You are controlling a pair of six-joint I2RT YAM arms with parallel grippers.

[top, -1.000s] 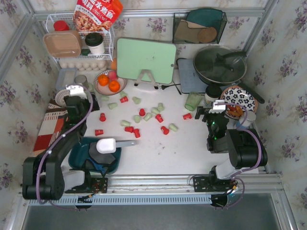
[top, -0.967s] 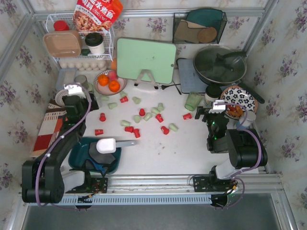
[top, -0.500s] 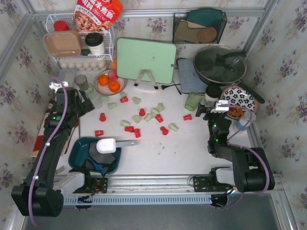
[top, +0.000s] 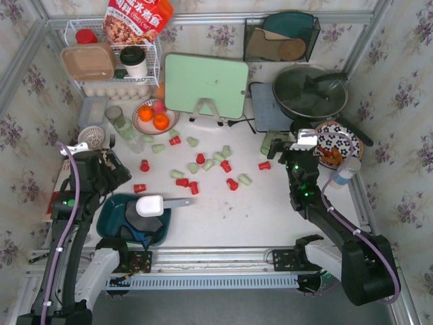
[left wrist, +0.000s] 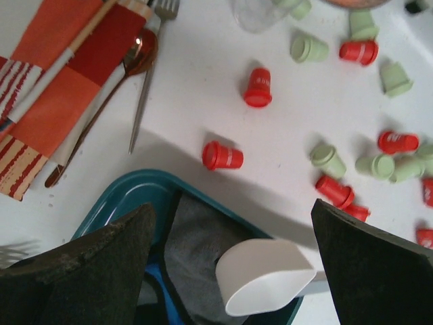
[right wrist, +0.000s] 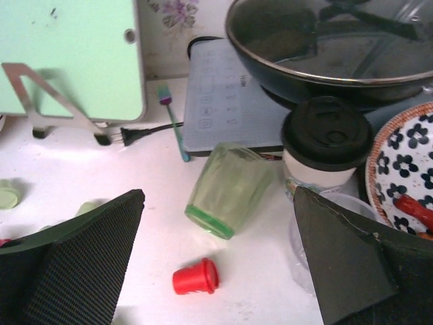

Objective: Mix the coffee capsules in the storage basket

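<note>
- The coffee capsules (top: pixel 193 168) are found scattered over the middle of the table (top: pixel 270 210), far and right of the storage basket (top: pixel 107 218) at the near left. None is seen inside it.
- About nine red and about ten green are counted from above.
- The left gripper (top: pixel 111 170) has been drawn back from the far left to the basket's far edge. The right gripper (top: pixel 285 154) has been reached out toward a tipped green glass (right wrist: pixel 230 189).
- Both are spread wide and empty, so gathering is judged not yet begun.

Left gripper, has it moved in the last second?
Yes. The left gripper has drawn back left and toward the near edge, away from the bowl of oranges.
</note>
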